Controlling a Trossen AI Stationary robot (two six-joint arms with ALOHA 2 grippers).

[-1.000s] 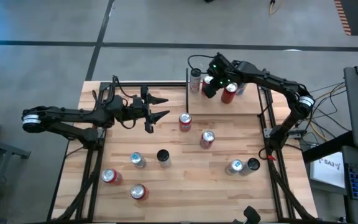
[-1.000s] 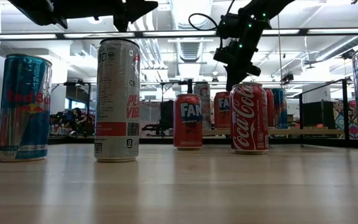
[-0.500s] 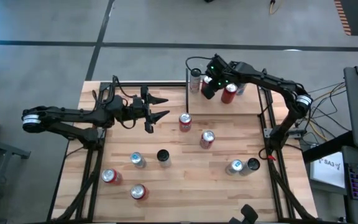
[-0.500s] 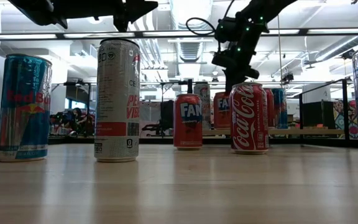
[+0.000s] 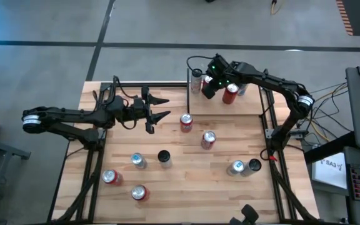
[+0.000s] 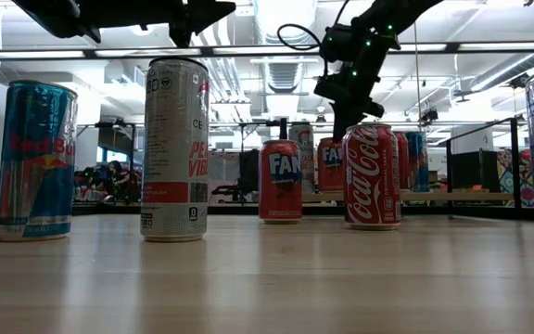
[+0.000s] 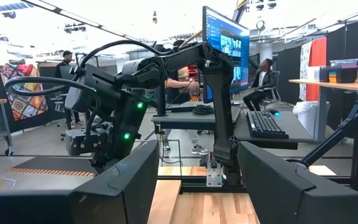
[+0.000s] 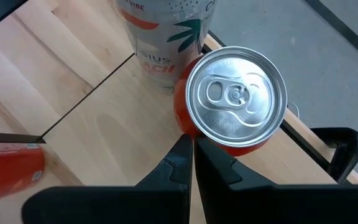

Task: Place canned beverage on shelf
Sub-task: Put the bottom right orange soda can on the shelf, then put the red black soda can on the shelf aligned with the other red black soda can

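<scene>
Bright, even light from overhead ceiling strips (image 6: 109, 54), blown out white in the low view. Shadows on the table (image 5: 230, 144) are soft and short. Glare on the can top (image 8: 236, 96). Near fingers (image 7: 123, 186) slightly soft; left wrist view's upper background overexposed.

Right arm stretched across the table's far side, right gripper (image 5: 209, 87) tilted downward, its 2 fingers (image 8: 180, 163) pressed together. Left arm extended level over the table, left gripper (image 5: 161, 107) hovering, fingers spread apart.
</scene>
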